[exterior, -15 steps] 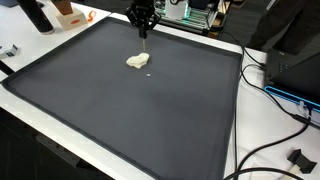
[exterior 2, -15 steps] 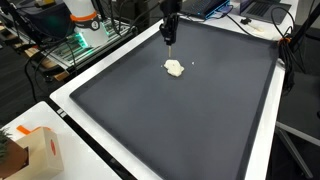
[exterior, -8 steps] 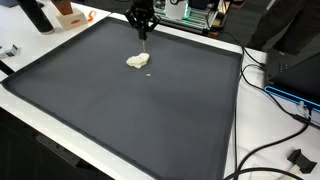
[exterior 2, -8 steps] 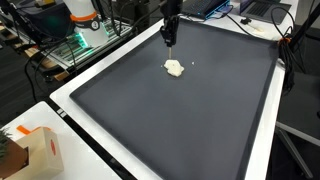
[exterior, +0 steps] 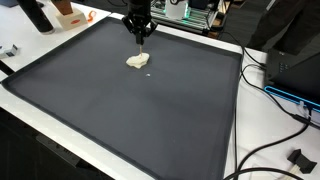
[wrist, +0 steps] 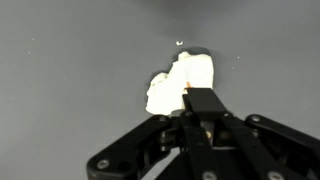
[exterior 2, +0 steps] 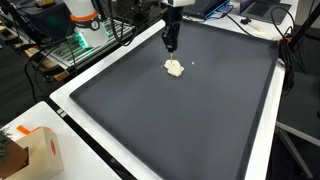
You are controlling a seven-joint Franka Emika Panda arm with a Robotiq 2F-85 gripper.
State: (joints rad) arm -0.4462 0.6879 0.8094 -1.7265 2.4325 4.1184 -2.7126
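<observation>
Bright, even overhead light fills both exterior views. The dark mat point(exterior: 150, 110) carries a mild sheen toward 12 o'clock and no hard shadows. The wrist view is greyer and soft: the closed gripper point(wrist: 203, 100) at 6 o'clock is blurred, and the pale lump point(wrist: 172, 88) is nearly washed out.
</observation>
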